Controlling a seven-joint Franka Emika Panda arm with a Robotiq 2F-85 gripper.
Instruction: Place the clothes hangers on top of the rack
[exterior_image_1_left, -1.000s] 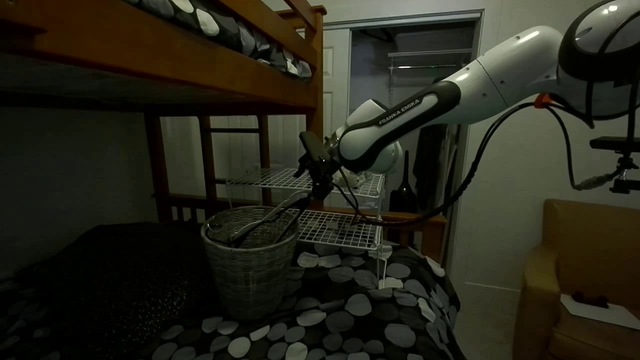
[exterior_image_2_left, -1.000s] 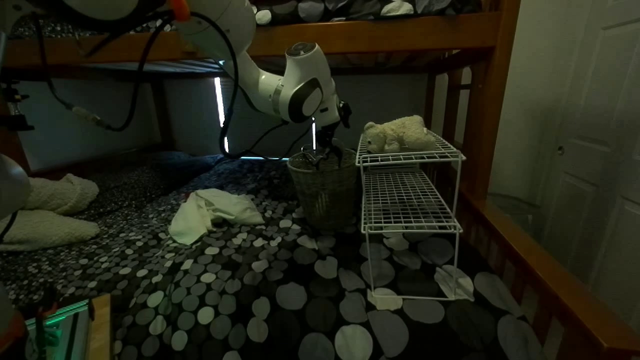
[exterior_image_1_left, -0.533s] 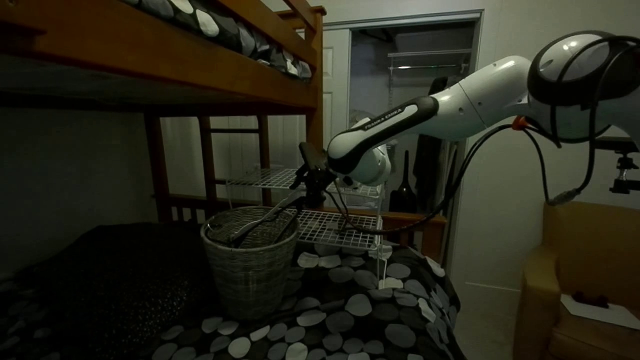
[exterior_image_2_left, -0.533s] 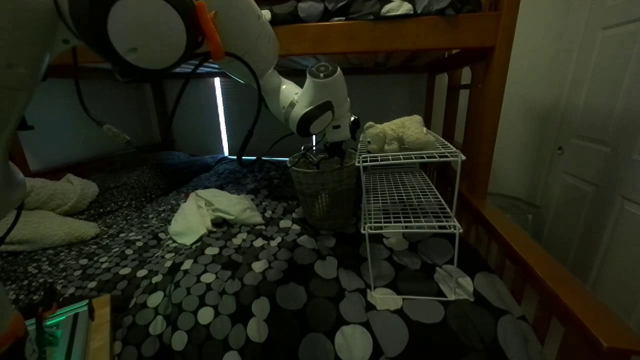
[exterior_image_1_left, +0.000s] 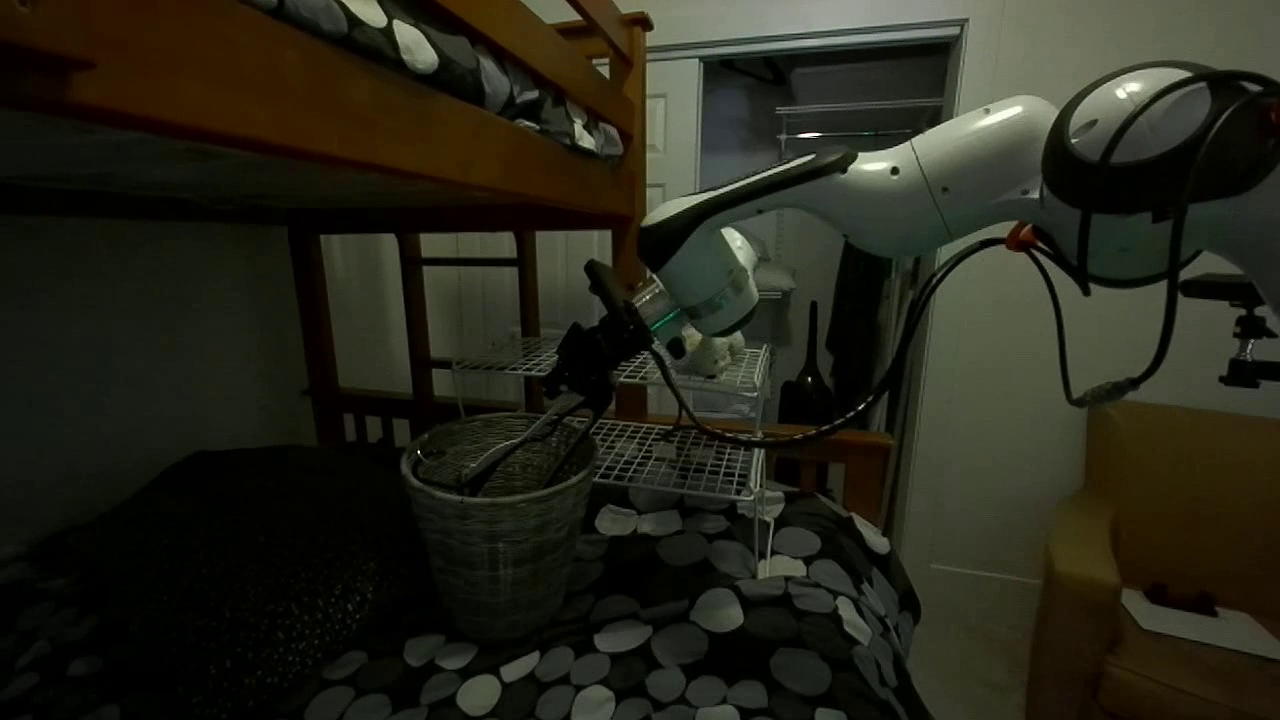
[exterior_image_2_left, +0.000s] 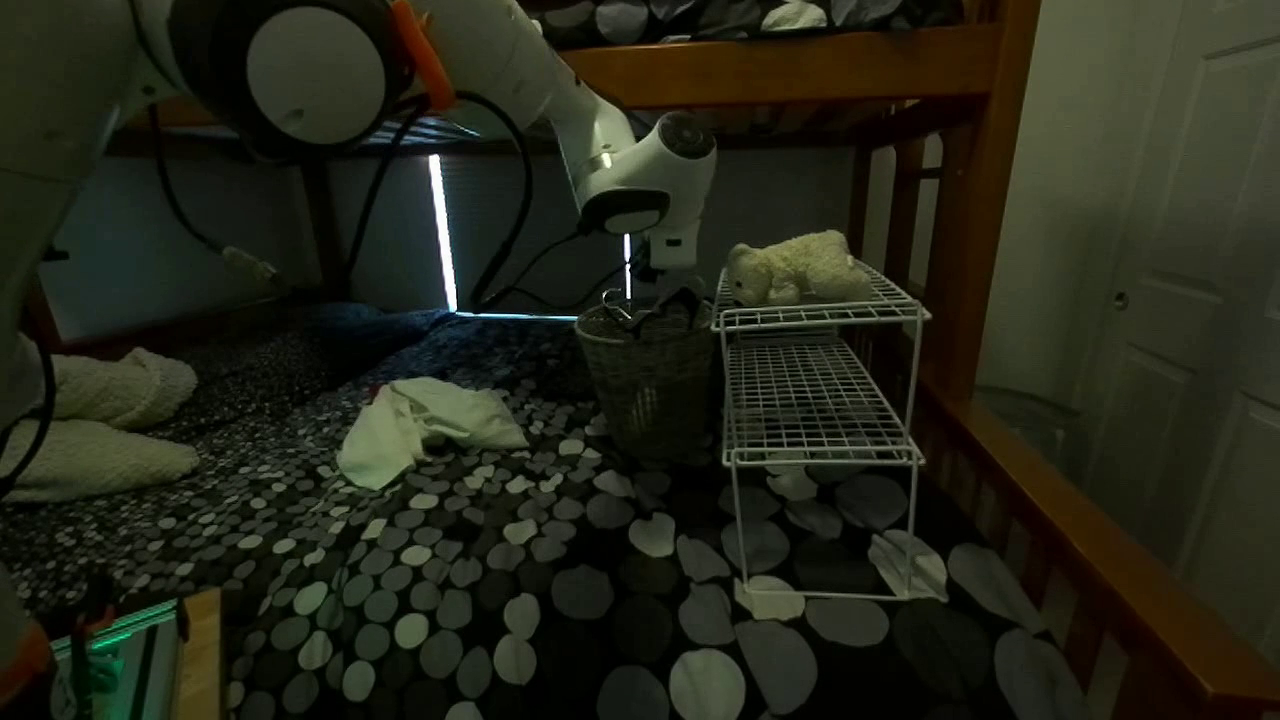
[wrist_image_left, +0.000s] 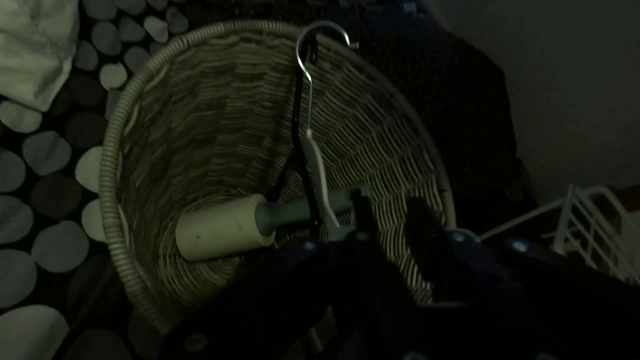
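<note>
The clothes hangers (wrist_image_left: 316, 162) lean inside the wicker basket (wrist_image_left: 112, 200), one light, one dark, a metal hook rising near the rim; in an exterior view their arms (exterior_image_1_left: 510, 450) slant up from it. My gripper (wrist_image_left: 389, 199) is over the basket, its two dark fingers apart with only weave showing through the narrow gap. The hangers run down outside the left-hand finger and vanish behind the gripper; whether they touch is too dark to tell. In an exterior view the gripper (exterior_image_1_left: 570, 385) is at the hangers' upper end. Beside the basket stands the white wire rack (exterior_image_2_left: 820, 463).
A plush bear (exterior_image_2_left: 795, 270) lies on the rack's top tier. In the basket's bottom is a lint roller (wrist_image_left: 220, 230). The wooden upper bunk (exterior_image_2_left: 780, 75) spans overhead. A white cloth (exterior_image_2_left: 430, 425) lies on the patterned bedding (exterior_image_2_left: 560, 600).
The arm first dipped, then its wrist turned and the gripper, already over the basket, shifted a little, tilting toward the upper end of the hangers. Hangers, basket and rack look unmoved.
</note>
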